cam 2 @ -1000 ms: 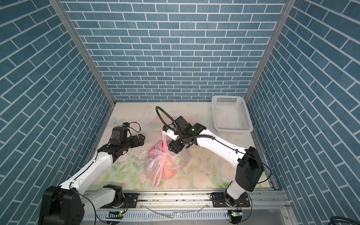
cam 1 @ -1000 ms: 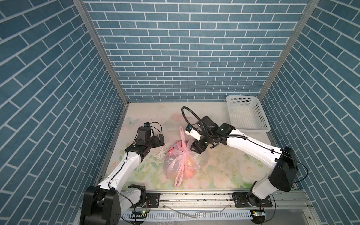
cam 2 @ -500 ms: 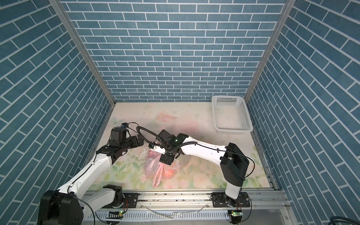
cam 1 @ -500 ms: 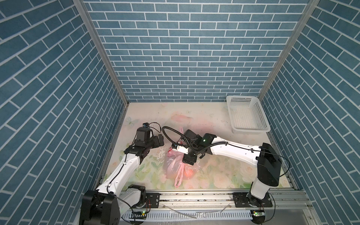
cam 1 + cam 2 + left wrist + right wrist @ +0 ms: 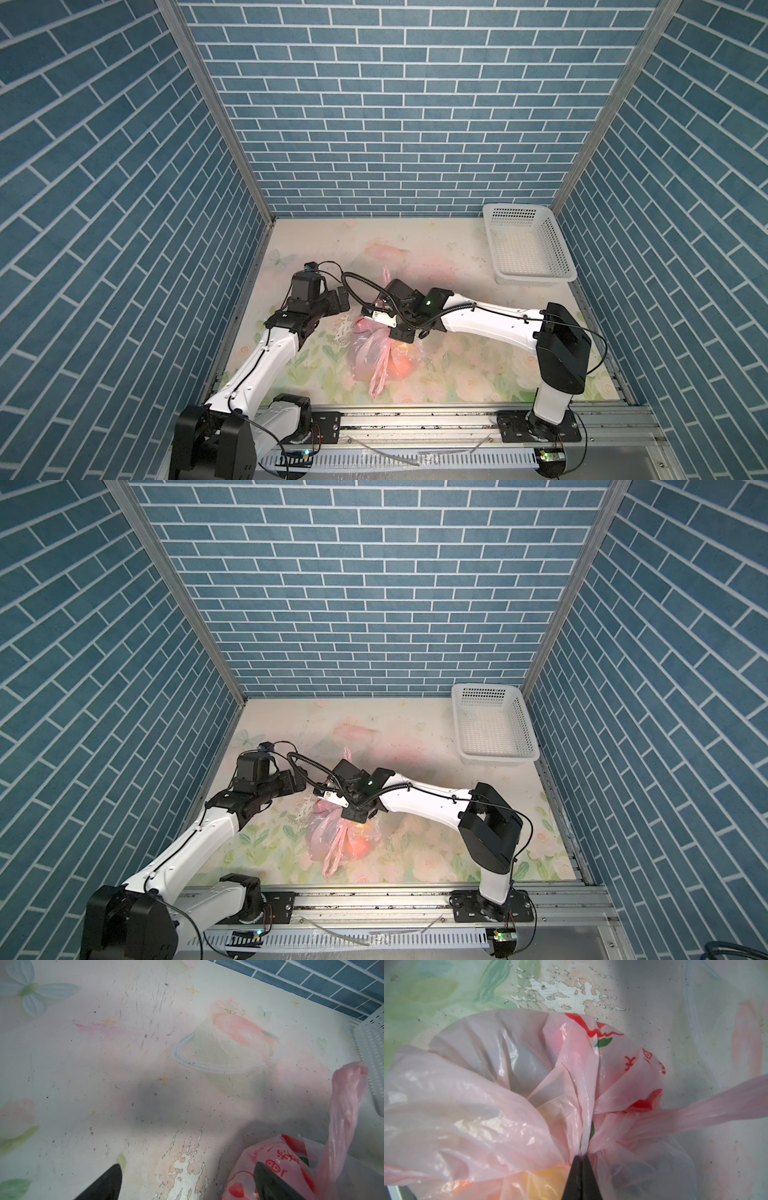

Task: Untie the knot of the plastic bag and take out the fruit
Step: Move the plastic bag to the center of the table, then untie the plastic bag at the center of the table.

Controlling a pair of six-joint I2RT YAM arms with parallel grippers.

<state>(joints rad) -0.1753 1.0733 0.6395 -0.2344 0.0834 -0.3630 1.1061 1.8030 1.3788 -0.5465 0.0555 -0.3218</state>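
Bunched plastic bag (image 5: 500, 1088) between right gripper (image 5: 581, 1160) tips

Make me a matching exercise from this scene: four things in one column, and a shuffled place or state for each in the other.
Things
1. left gripper
2. right gripper
3. white perforated basket
4. orange fruit

Places or states
A. inside the pink plastic bag, showing through the film
B. fingers shut, pinching a fold of bag film
C. in the far corner, on the robot's right
D. fingers open, holding nothing

Pairs: 1-D, 2-B, 3-C, 4-A
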